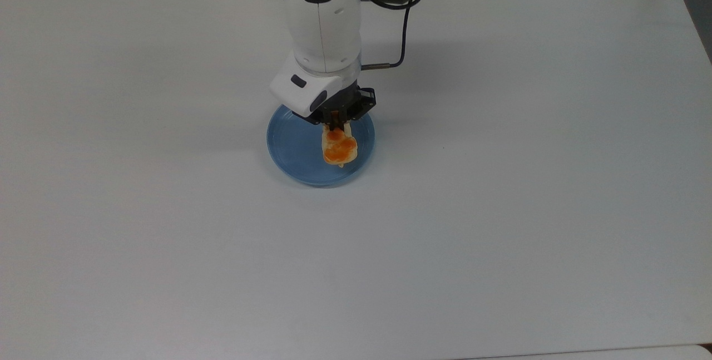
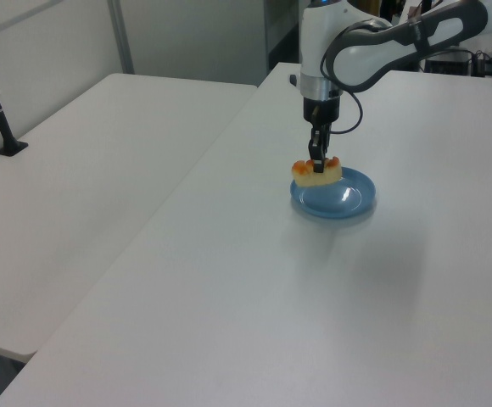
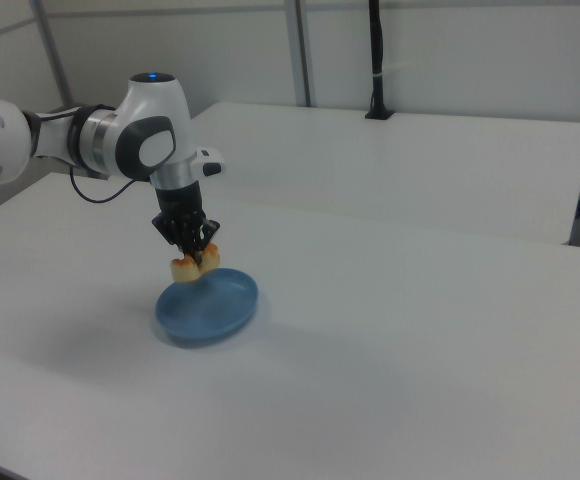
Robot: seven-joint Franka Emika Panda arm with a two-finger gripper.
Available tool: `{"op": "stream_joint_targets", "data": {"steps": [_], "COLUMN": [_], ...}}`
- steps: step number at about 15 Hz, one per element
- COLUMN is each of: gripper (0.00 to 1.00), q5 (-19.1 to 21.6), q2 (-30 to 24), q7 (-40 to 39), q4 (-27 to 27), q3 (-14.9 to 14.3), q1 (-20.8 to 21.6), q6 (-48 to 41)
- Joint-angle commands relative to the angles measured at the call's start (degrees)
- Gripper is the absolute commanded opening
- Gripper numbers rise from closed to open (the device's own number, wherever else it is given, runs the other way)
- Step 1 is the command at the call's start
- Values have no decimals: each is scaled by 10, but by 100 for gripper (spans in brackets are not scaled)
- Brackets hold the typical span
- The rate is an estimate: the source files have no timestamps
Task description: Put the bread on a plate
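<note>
Orange-brown bread (image 1: 339,149) hangs pinched in the gripper (image 1: 336,126) just above the light-blue plate (image 1: 289,143) on the white desk (image 1: 500,210), over the plate's half on the top view's right, long axis level, so lowering straight down should land it.
</note>
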Motion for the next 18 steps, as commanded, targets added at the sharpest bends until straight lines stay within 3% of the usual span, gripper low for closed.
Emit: {"op": "stream_joint_targets", "data": {"steps": [1,3,7,8,14,16,18], "gripper": [15,35,96,100,100,100,100], "q5": [10,10,9,9,-4,-30,-80], "q2": [-32,-29,-29,-29,-59,-78,-95], "q7": [-11,0,1,1,3,26,73], "q4": [-72,-73,-78,-82,-76,-60,-37], "q3": [-5,-5,-5,-6,-2,2,25], "q1": [15,14,15,15,11,6,-12], "q6": [73,86,84,84,43,2,-46]}}
